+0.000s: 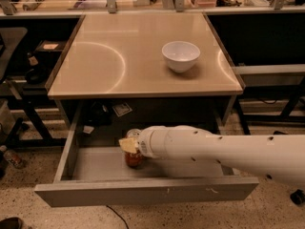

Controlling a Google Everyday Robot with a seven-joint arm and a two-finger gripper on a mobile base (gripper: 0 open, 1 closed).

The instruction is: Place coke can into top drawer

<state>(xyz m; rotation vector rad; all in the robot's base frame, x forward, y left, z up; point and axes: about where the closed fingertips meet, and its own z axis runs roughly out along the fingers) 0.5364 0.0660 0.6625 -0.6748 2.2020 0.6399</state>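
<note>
Open top drawer (143, 191): jaws clasp upright coke can (134, 158) inside.

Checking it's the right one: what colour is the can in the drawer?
The can is red, silver-topped, camera view; gripper at it in the drawer.
</note>
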